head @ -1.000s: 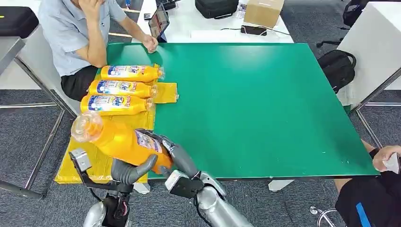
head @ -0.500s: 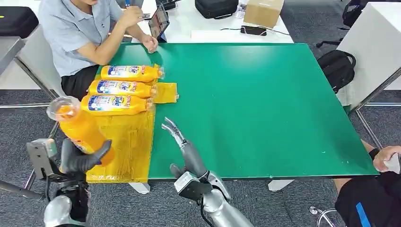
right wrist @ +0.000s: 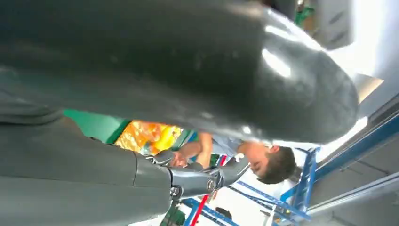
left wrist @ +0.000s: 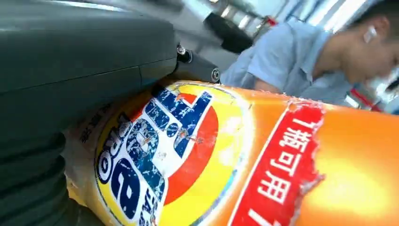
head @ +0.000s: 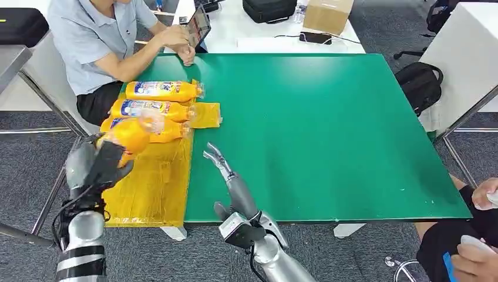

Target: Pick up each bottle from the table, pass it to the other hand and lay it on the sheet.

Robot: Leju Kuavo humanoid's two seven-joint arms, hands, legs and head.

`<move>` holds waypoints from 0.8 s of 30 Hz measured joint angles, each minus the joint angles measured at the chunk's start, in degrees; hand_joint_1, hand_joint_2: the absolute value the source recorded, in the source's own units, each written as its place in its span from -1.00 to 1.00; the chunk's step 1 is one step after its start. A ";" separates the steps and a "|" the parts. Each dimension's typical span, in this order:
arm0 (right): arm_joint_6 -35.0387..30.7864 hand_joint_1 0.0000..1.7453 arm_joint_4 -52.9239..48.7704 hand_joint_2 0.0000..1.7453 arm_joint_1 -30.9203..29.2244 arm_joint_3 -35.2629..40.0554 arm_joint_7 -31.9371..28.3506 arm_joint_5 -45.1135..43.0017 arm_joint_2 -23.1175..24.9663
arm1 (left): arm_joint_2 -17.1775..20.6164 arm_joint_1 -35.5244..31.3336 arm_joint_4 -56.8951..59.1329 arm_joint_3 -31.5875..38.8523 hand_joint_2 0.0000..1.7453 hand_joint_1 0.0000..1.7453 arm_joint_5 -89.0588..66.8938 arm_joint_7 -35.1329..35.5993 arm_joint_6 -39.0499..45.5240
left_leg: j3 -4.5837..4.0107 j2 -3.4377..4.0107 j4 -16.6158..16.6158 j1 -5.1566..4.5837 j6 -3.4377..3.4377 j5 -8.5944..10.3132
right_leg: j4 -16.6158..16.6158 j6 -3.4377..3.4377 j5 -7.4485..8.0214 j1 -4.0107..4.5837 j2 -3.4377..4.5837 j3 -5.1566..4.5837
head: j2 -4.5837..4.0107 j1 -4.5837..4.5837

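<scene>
The left hand [head: 98, 167] grips an orange bottle [head: 130, 134] above the yellow sheet [head: 154, 182] at the bench's [head: 329, 129] left edge. The right hand [head: 232, 185] hovers empty over the near edge, fingers [head: 212, 156] spread.

head view high (downward), wrist views close

silver ribbed arms [head: 80, 252], grey hand covers, dark fingers [head: 216, 160], black cables at the wrists

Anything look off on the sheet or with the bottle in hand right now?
Mostly tidy. The three laid bottles lie parallel on the yellow sheet. One oddity: the held bottle has a red label strip with torn, ragged edges. No spill visible.
</scene>
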 measured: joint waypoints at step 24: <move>5.97 -1.00 -5.03 -1.00 0.24 0.15 0.00 -4.17 -1.05 | 8.46 -7.61 30.83 -17.11 1.00 -0.74 -11.88 -0.59 -3.32 | 0.11 -0.09 0.00 -0.01 -0.02 0.04 | -0.01 0.00 0.00 -0.01 -0.05 0.19 | 0.00 0.00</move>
